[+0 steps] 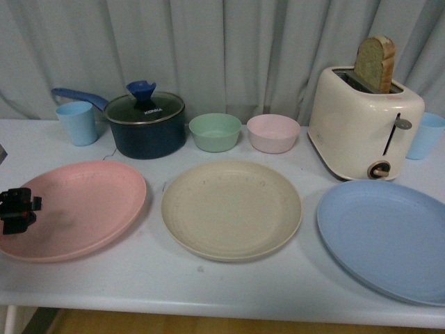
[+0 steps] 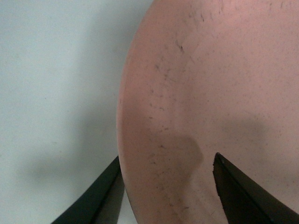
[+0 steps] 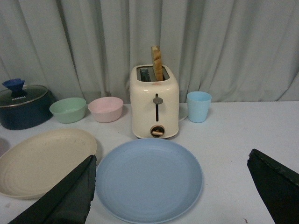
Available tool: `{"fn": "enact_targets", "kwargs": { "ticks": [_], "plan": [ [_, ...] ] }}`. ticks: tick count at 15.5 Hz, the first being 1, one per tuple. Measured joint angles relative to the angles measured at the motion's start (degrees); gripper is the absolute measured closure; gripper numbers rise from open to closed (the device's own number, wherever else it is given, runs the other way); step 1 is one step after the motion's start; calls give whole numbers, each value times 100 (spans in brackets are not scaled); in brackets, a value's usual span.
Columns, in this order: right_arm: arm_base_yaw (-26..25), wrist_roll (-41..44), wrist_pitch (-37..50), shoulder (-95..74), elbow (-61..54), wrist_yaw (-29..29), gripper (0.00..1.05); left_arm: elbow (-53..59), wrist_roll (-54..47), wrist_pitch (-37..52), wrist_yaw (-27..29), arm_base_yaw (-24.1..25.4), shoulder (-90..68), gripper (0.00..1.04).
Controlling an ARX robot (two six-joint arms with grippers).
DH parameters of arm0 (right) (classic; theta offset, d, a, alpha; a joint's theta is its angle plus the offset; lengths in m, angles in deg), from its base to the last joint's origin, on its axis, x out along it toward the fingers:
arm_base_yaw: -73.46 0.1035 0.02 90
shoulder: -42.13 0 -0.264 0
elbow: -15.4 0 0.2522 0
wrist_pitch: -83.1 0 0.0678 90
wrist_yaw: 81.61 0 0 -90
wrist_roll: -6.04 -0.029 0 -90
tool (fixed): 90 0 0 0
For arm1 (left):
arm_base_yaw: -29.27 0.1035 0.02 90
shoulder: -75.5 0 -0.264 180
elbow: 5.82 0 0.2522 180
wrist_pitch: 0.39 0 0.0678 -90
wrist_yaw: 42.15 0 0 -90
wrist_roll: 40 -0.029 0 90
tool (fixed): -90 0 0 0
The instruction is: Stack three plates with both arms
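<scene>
Three plates lie side by side on the white table: the pink plate (image 1: pixel 83 205) at the left, the beige plate (image 1: pixel 231 209) in the middle and the light blue plate (image 1: pixel 386 236) at the right. My left gripper (image 1: pixel 17 209) is closing on the pink plate's left rim. In the left wrist view the left gripper (image 2: pixel 168 186) straddles the rim of the pink plate (image 2: pixel 210 93), one finger outside it and one over it. My right gripper (image 3: pixel 172 161) is open, above and in front of the blue plate (image 3: pixel 148 179), with the beige plate (image 3: pixel 42 158) beside it. The right gripper is out of the front view.
Behind the plates stand a dark pot with a glass lid (image 1: pixel 144 125), a green bowl (image 1: pixel 215 131), a pink bowl (image 1: pixel 273 132), a cream toaster (image 1: pixel 361 125) holding a slice of bread (image 1: pixel 376 64), and two blue cups (image 1: pixel 76 122) (image 1: pixel 425 136). A grey curtain closes the back.
</scene>
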Motion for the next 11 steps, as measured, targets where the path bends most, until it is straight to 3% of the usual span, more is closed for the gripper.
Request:
{"fn": "enact_targets", "kwargs": {
  "ticks": [4,5,9,11],
  "plan": [
    [0,0,0,0,0,-2,6,-94,-90,-94,116,68,94,98],
    [0,0,0,0,0,-2,6,-142,-81,-96,127,98,216,102],
    [0,0,0,0,0,-2,6,-146,-400,-509,205,345,1097,102],
    [0,0,0,0,0,-2,6,-90,-549,-590,129,234,1781,102]
  ]
}}
